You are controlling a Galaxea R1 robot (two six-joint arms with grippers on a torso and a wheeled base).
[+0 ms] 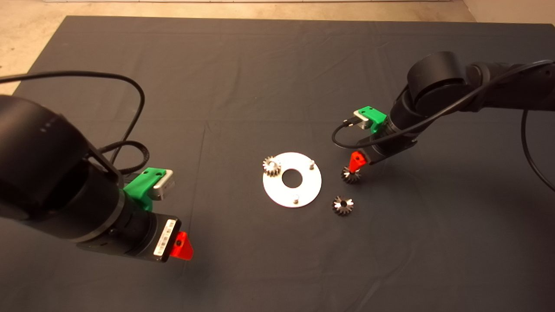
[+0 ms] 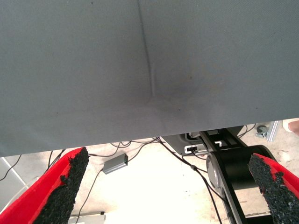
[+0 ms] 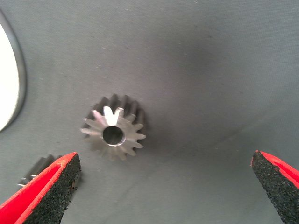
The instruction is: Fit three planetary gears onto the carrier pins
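Gears first: I count three. One gear [image 1: 272, 166] sits on a pin at the far-left edge of the silver disc [image 1: 303, 190], which lies flat near the middle of the dark mat [image 1: 277, 78] on the desk. The other two pins [image 1: 311, 164] [image 1: 295, 199] stand bare, one on the disc's far-right side and one on its near edge. A second gear [image 1: 350, 175] lies on the mat just right of the disc, and a third gear [image 1: 342, 205] lies nearer me, also off the disc and apart from it.

My right gripper [image 1: 355, 167] hangs directly over the second gear, its jaws spread wide with nothing between them; in the right wrist view a gear [image 3: 113, 133] lies flat on the mat ahead of the pads, untouched. My left gripper [image 1: 182, 247] is parked at the lower left over bare mat, well away from the disc, jaws also wide apart and holding nothing.
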